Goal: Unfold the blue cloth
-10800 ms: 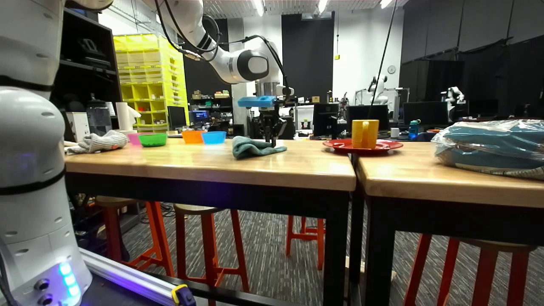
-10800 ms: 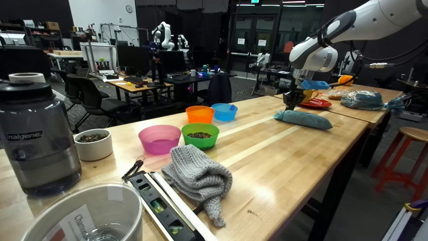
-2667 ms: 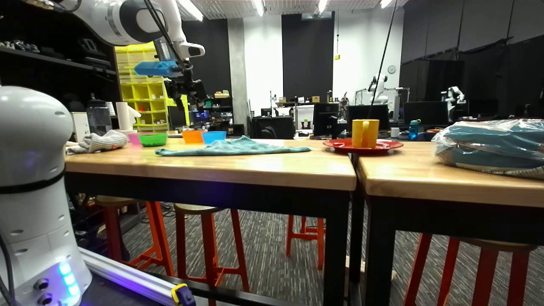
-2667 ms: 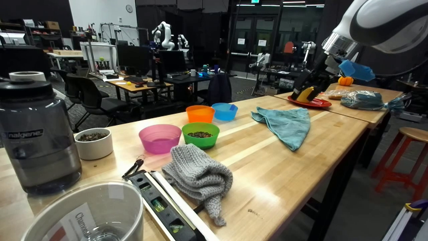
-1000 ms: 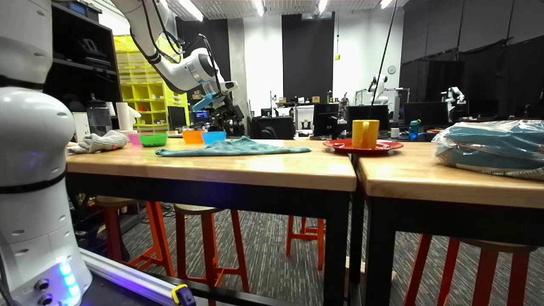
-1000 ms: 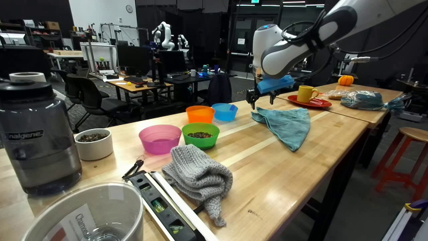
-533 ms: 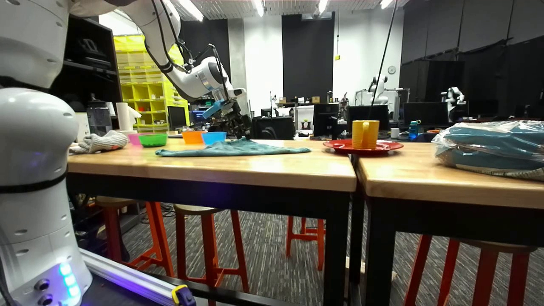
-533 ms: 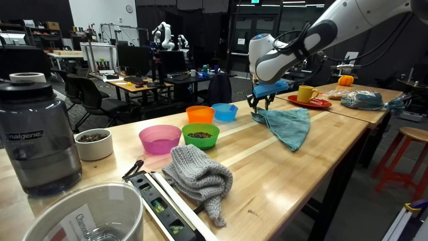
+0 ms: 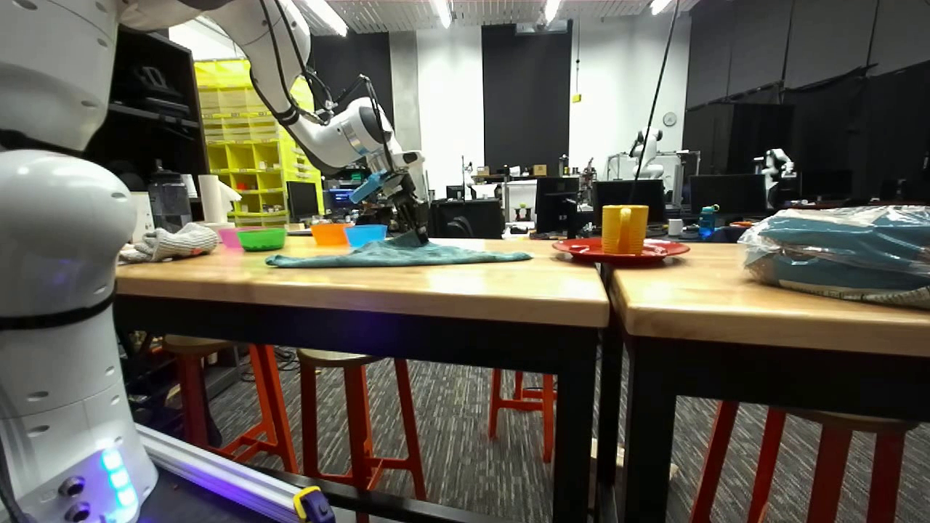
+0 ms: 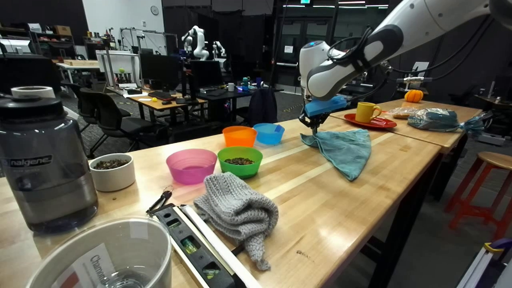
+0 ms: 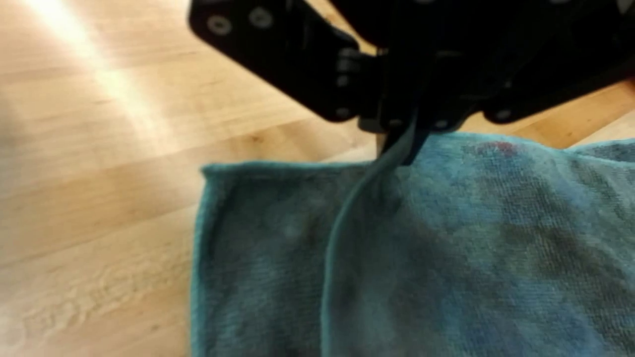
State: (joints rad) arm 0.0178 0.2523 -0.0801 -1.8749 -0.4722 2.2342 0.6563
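Note:
The blue cloth lies spread in a rough triangle on the wooden table, with a corner towards the table's near edge in an exterior view. It looks low and wide in an exterior view. My gripper is tilted over the cloth's end nearest the bowls. In the wrist view the gripper is shut on the raised edge of an upper layer of the cloth. A lower layer with a square corner lies flat on the table to the left of that edge. The fingertips are partly hidden by the cloth.
A blue bowl and an orange bowl stand close to the gripper. A red plate with a yellow mug stands beyond the cloth. A grey knitted cloth lies nearer, beside a green bowl. A plastic-wrapped bundle lies farther along.
The cloth went from a bunched roll to a spread triangle. My gripper lifted away, came back down open at the cloth's bowl-side end, and has shut on its edge in the last half second.

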